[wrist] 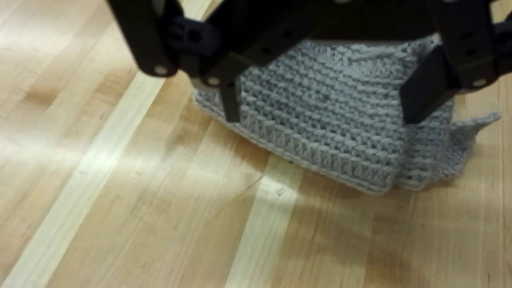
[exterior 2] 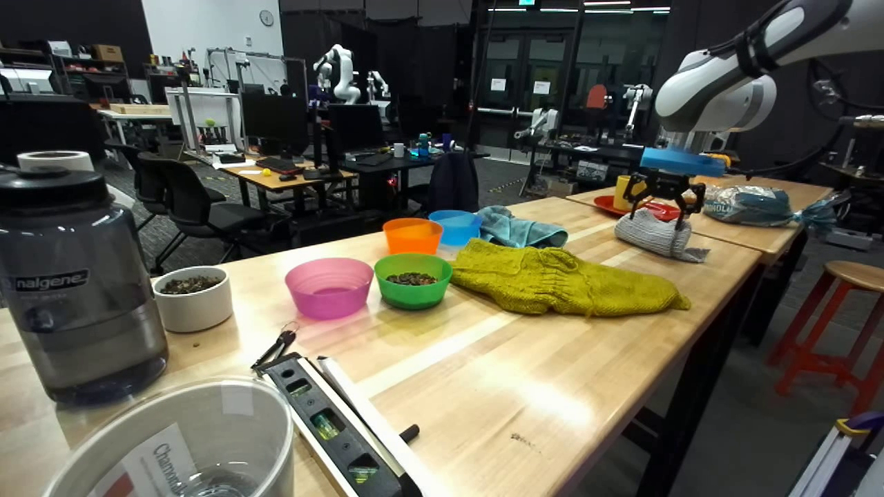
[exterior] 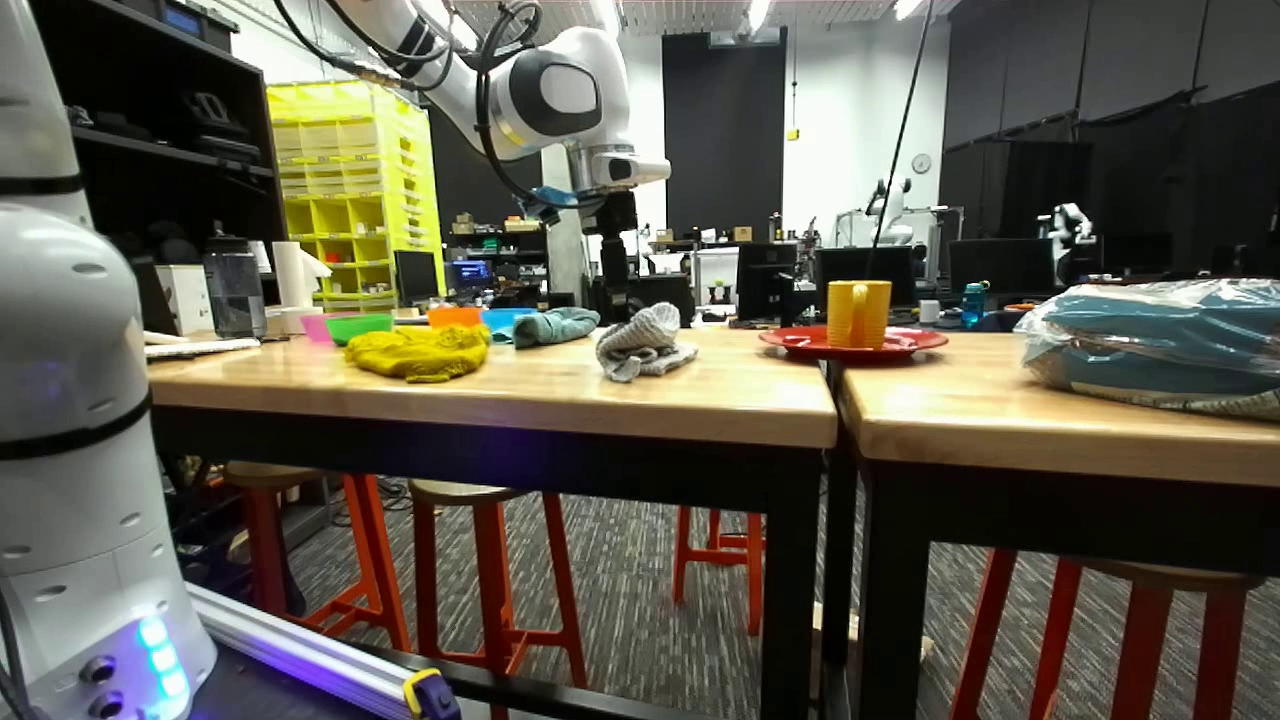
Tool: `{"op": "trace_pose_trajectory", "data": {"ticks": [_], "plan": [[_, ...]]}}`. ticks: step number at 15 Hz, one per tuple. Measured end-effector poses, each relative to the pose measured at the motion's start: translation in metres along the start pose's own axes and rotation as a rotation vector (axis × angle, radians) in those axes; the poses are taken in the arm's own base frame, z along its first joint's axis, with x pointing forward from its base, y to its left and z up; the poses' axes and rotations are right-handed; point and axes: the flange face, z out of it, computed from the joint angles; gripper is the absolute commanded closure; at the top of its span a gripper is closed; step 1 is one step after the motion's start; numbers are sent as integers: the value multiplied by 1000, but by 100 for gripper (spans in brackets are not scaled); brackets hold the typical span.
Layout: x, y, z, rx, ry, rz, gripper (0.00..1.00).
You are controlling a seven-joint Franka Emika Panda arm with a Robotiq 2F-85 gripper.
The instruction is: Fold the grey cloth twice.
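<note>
The grey cloth (wrist: 328, 108) is a coarse knit. It lies bunched on the wooden table, and a loose corner sticks out at the right of the wrist view. In an exterior view the same cloth (exterior: 645, 345) looks crumpled and rolled over itself. My gripper (wrist: 326, 108) reaches down over it with its jaws spread wide, one finger (wrist: 231, 105) near the left side and the other towards the right. Fabric fills the space between them without being pinched. Another exterior view has the gripper (exterior 2: 656, 215) right at the cloth (exterior 2: 652, 233); whether the fingertips touch it, I cannot tell.
A yellow-green cloth heap (exterior 2: 559, 279) and a bluish cloth (exterior 2: 521, 228) lie on the same table. Pink (exterior 2: 329, 286), green (exterior 2: 413, 279), orange (exterior 2: 412, 236) and blue bowls stand nearby. Beyond the grey cloth is a red plate (exterior: 780, 338) with a yellow mug (exterior: 858, 312).
</note>
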Motion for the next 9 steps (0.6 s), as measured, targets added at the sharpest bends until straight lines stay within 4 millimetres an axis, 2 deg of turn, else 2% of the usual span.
{"op": "trace_pose_trajectory", "data": {"ticks": [9], "plan": [[24, 6, 28, -39, -26, 68, 0]]}}
